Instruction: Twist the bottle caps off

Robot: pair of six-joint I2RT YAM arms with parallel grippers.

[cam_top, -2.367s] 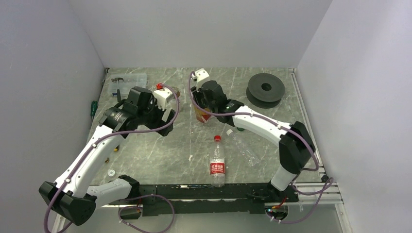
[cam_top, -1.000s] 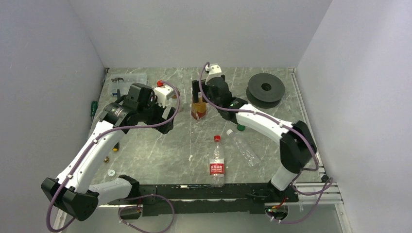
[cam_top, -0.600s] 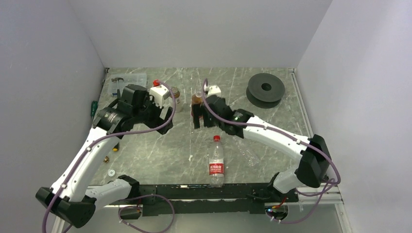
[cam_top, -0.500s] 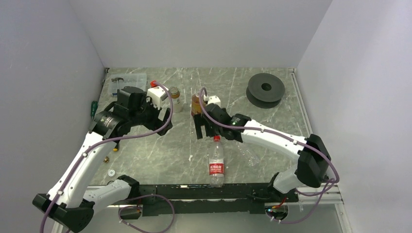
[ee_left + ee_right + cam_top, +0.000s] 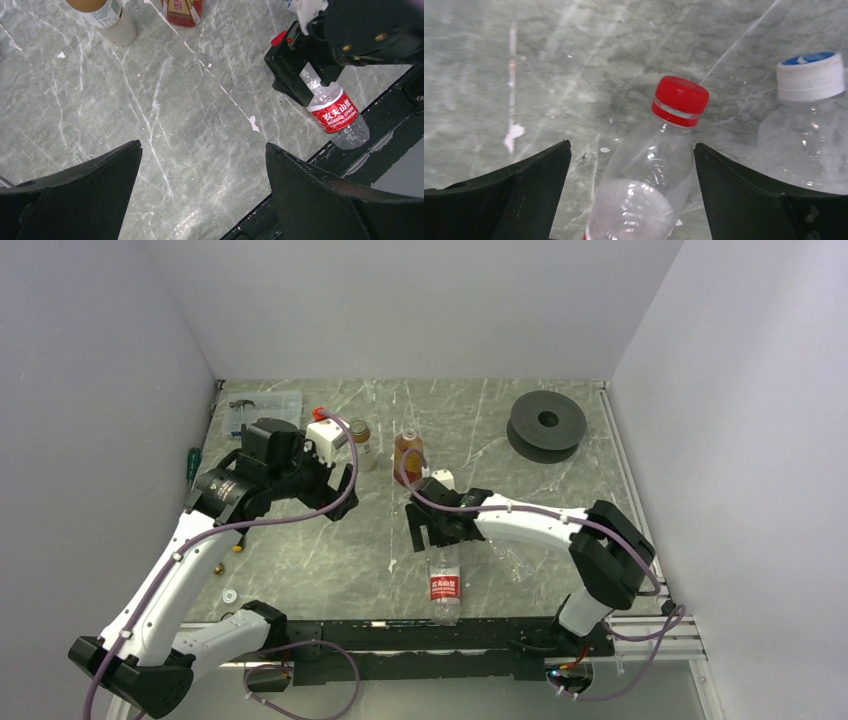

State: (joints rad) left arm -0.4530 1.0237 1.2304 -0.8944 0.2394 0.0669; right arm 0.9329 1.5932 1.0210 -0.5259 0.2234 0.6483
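A red-labelled bottle lies on the table near the front edge, and its red cap is screwed on. My right gripper is open. Its fingers stand on either side of this bottle's shoulder, with gaps on both sides. Next to it lies a plain bottle with a white cap. At the back, an amber bottle and a short pale bottle stand upright. My left gripper hangs open over bare table, left of the right gripper.
A large black spool lies at the back right. A clear box holding a hammer sits at the back left, with a green-handled screwdriver by the left wall. A small white ring lies near the left arm's base.
My right arm left the amber bottle, swung toward the front and came down over the neck of the lying red-labelled bottle. The left arm hardly moved.
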